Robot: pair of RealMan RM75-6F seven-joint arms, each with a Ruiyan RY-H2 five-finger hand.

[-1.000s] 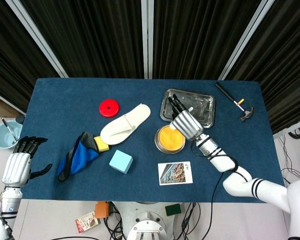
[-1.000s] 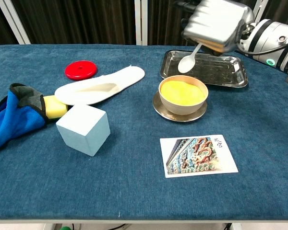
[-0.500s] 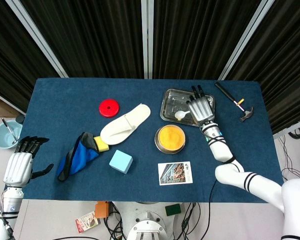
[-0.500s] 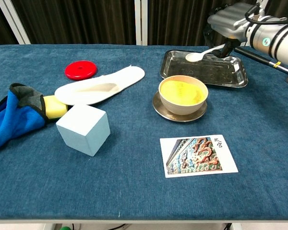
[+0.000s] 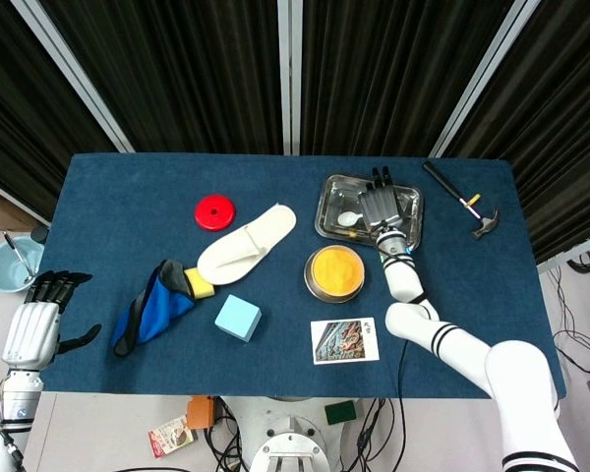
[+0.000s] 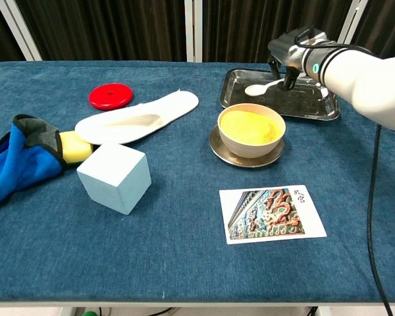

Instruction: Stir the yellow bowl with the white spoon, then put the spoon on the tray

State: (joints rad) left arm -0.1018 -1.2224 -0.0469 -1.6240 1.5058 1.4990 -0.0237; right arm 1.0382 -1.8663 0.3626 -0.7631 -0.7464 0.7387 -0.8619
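Right hand [image 5: 378, 208] over the metal tray [image 5: 408, 224] at the far right of the blue table [image 5: 118, 197], its fingers [image 6: 291, 77] opening on the handle of the white spoon [image 6: 261, 87]; the spoon's bowl points left and sits low over the tray's left part, though whether it touches the tray floor cannot be told. Yellow bowl [image 6: 251, 128], on a small metal saucer [image 6: 234, 155], just in front of the tray, apart from the spoon. Left hand [image 5: 39, 324] off the table's left front corner, fingers apart and holding nothing. Picture postcard [image 6: 272, 213] lying flat in front of the bowl. Light blue cube [image 6: 114, 177] toward the front left; behind it a white slipper [image 6: 139, 118] and a yellow sponge [image 6: 76, 146], to its left a blue cloth [image 6: 16, 164], the sponge touching the cloth. Red disc [image 6: 110, 96] beyond the slipper. Hammer [image 5: 464, 202] on the table right of the tray.
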